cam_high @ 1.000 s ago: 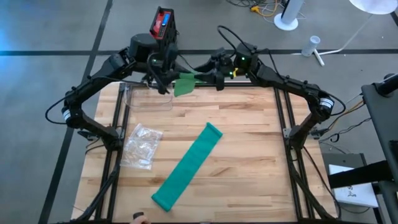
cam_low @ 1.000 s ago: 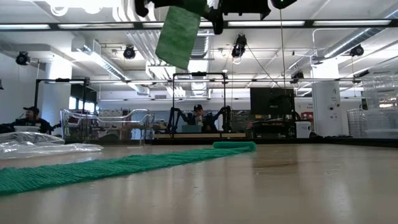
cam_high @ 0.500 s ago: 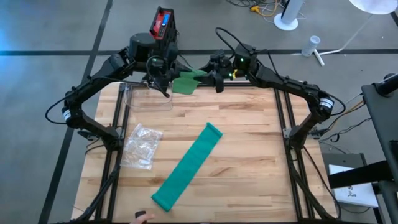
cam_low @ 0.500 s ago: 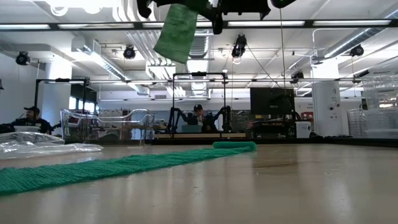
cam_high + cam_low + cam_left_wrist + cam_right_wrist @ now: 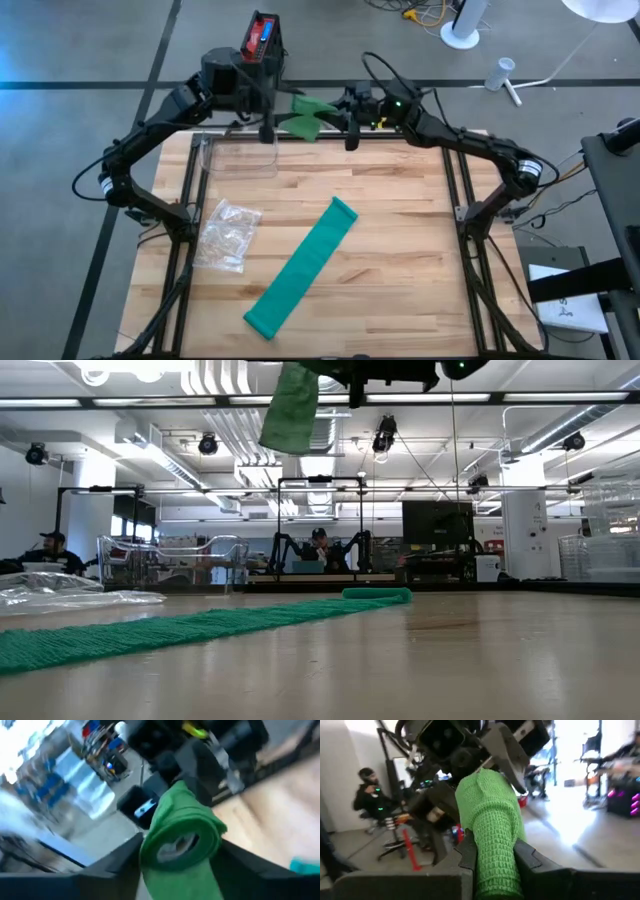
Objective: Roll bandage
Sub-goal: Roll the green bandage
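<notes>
two bandages (image 5: pixel 300 267), one plastic bag (image 5: pixel 230 234)

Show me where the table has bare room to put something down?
The table is bare right of the flat green bandage, and between it and the clear box. The left edge is crowded by the plastic bag.

The left wrist view is smeared with motion, so the room behind the roll (image 5: pixel 182 835) cannot be read. In the low view the picture's top edge cuts off both arms and the hanging bandage (image 5: pixel 291 408). The seated person (image 5: pixel 370 795) is blurred.
</notes>
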